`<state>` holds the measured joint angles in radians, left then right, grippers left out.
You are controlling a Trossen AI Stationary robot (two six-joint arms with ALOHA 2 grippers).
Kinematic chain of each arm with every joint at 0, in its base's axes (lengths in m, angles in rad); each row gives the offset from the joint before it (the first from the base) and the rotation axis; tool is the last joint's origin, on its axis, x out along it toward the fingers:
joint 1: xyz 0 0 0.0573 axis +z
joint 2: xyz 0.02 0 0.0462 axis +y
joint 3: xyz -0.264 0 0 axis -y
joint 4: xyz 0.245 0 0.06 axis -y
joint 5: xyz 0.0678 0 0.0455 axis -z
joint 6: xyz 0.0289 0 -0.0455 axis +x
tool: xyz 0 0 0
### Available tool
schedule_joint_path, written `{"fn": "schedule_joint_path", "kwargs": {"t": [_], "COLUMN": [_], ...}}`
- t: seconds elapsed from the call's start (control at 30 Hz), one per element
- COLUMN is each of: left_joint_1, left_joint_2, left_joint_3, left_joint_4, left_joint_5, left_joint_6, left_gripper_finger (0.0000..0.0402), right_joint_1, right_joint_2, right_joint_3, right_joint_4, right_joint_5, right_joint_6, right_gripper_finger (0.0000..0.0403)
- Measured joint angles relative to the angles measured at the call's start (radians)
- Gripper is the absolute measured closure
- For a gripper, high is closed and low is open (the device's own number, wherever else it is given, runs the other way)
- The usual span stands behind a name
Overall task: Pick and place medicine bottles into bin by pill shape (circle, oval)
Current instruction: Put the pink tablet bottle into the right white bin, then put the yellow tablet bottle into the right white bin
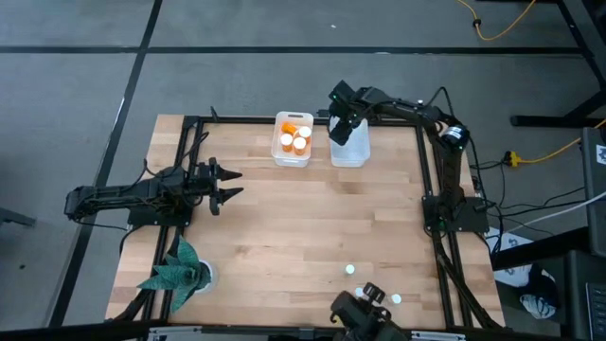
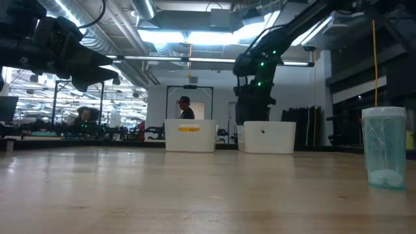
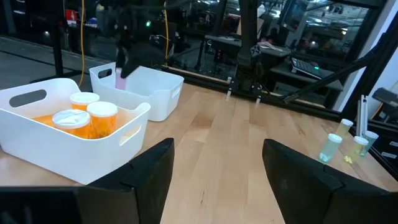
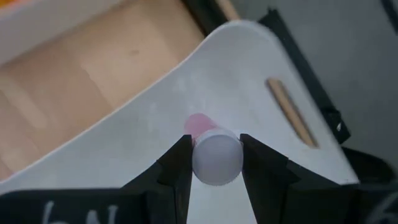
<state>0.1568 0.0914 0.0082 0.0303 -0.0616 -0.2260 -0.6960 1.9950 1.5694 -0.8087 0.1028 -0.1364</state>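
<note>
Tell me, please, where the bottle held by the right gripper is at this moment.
The white-capped bottle sits between the fingers of the right gripper, above the right-hand white bin at the table's far edge, beside the bin of orange bottles.

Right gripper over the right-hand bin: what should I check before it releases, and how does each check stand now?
1. Right gripper clamped on the pink bottle by its white cap: ok.
2. Bottle over the right bin, not the table: ok.
3. Right bin free of other bottles: ok.
4. Left bin holds only orange bottles: ok.
5. Left gripper open, well away from both bins: ok.
6. Pill shape matches this bin: cannot tell.
</note>
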Motion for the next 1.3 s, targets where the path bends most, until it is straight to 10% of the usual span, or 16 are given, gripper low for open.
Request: {"fn": "schedule_joint_path", "kwargs": {"t": [0.93,1.3], "left_joint_1": [0.000,0.000], "left_joint_2": [0.000,0.000], "left_joint_3": [0.000,0.000], "left_joint_4": [0.000,0.000], "left_joint_5": [0.000,0.000], "left_joint_6": [0.000,0.000], "left_gripper_finger": [0.0165,0.0165], "right_joint_1": [0.000,0.010], "right_joint_2": [0.023,0.022], "right_joint_3": [0.012,0.281], "right_joint_4": [0.011,-0.263], "right_joint_5": [0.001,0.028], "right_joint_6": [-0.007,0.120], "right_gripper_finger": [0.0190,0.0193]}}
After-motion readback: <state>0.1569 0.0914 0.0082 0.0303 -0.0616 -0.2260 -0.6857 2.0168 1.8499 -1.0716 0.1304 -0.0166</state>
